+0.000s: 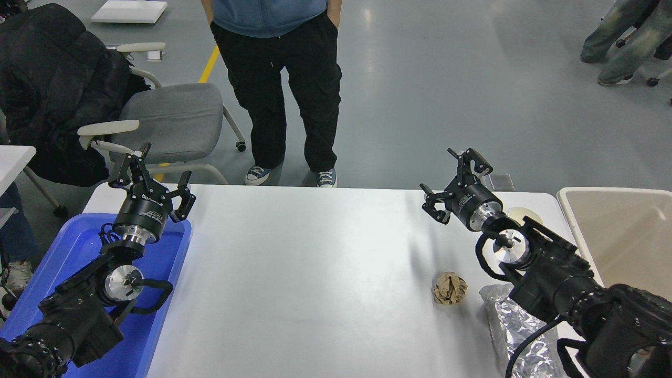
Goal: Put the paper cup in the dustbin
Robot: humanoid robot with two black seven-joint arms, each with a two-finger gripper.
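The paper cup point(521, 213) is mostly hidden behind my right wrist; only a cream-white sliver shows on the table near the far right corner. The beige dustbin point(604, 191) stands off the table's right edge, and what shows of its inside is bare. My right gripper point(437, 170) is open and empty, raised above the table's far edge, to the left of the cup. My left gripper point(157, 169) is open and empty, parked over the far end of the blue tray.
A crumpled brown paper ball point(450, 287) lies on the table, with a crinkled silver foil bag point(517, 325) to its right under my right arm. A blue tray point(79, 247) lies at the left. A person point(278, 79) stands at the far side, beside a grey chair point(173, 115).
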